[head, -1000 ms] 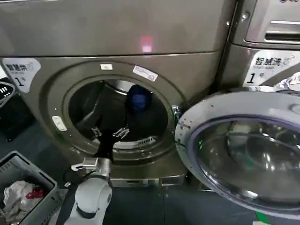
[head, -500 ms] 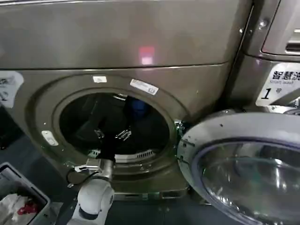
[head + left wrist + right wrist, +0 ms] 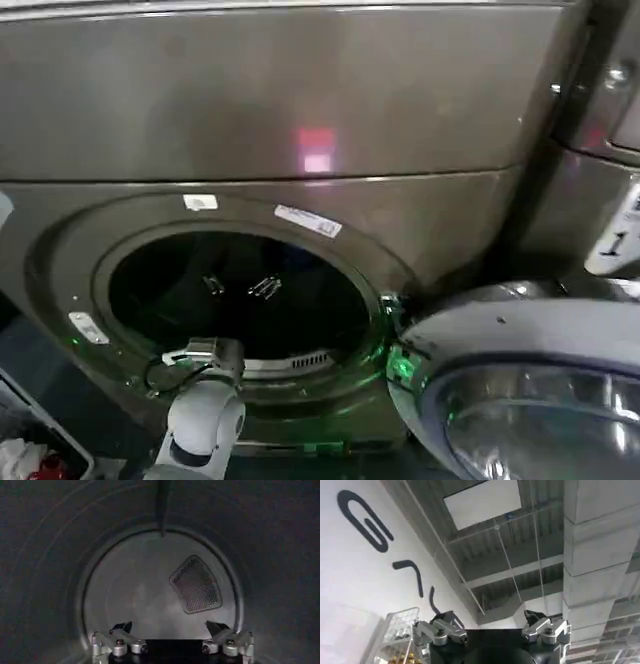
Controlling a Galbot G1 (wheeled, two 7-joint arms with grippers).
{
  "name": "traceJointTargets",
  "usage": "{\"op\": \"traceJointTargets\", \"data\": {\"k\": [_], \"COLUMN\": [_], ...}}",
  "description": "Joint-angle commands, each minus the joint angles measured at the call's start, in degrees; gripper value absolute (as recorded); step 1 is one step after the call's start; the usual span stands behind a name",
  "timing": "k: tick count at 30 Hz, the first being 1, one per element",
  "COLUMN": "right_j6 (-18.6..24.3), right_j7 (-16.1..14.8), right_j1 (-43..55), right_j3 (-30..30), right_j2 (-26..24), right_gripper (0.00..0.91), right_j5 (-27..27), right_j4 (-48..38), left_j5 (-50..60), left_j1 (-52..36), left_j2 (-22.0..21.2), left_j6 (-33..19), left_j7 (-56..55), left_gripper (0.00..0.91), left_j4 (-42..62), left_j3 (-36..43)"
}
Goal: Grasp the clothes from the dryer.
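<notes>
Left gripper (image 3: 240,286) is reaching through the round porthole of the dryer (image 3: 250,120), its fingers spread apart inside the dark drum with nothing between them. The white forearm (image 3: 203,425) rises from below and passes over the lower rim of the opening. From the wrist, the same gripper (image 3: 172,632) faces the drum's back wall (image 3: 145,595) — smooth grey metal with a perforated vent panel (image 3: 195,584) on it — and I can't make out any clothes in there. A small red light (image 3: 315,150) glows on the dryer's front above the porthole, and its door (image 3: 520,390) hangs open to the right. Right gripper (image 3: 492,627) is raised well away, jaws apart and empty, pointing up at a ceiling (image 3: 530,555).
</notes>
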Motion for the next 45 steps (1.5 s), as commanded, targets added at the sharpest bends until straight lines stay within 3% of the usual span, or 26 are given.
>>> {"op": "traceJointTargets", "data": {"k": [1,16,26,33,38,42,45], "right_j6": [-0.27,-2.70,-3.79,-3.72,-3.63,-3.54,-3.46], "right_j7": [0.31,1.08,1.03,1.27,1.35,1.38,1.32], "right_j1": [-0.36,-1.95,-2.05,-0.81,-0.88,-0.68,-0.97], "right_j3": [0.25,2.24,2.61,1.72,1.59,1.20,1.36], "right_j2": [0.13,0.32,0.19,-0.17,-0.40,-0.29,-0.22], "right_gripper": [0.907,0.907,0.907,0.907,0.907,0.907,0.907], "right_j5": [0.23,0.15,0.08,0.06,0.10,0.11,0.08], "right_j4": [0.38,0.80,0.58,0.64,0.42,0.73,0.49], "left_j5": [-0.12,-1.02,1.62,1.94,4.67,8.81,11.34], "left_j1": [-0.36,-10.34,-29.55,-37.82,-42.82,-48.47,-53.14], "left_j2": [0.14,-0.72,-3.63,-4.17,-0.65,1.67,0.31], "left_j6": [-0.12,-0.51,-3.10,-2.65,2.97,1.42,-0.99], "left_j7": [-0.01,0.02,1.38,2.77,14.22,28.14,37.25], "left_gripper": [0.907,0.907,0.907,0.907,0.907,0.907,0.907], "left_j4": [0.43,11.60,35.20,44.67,51.46,60.24,67.67], "left_j3": [-0.02,0.58,1.85,1.91,6.87,13.16,15.06]}}
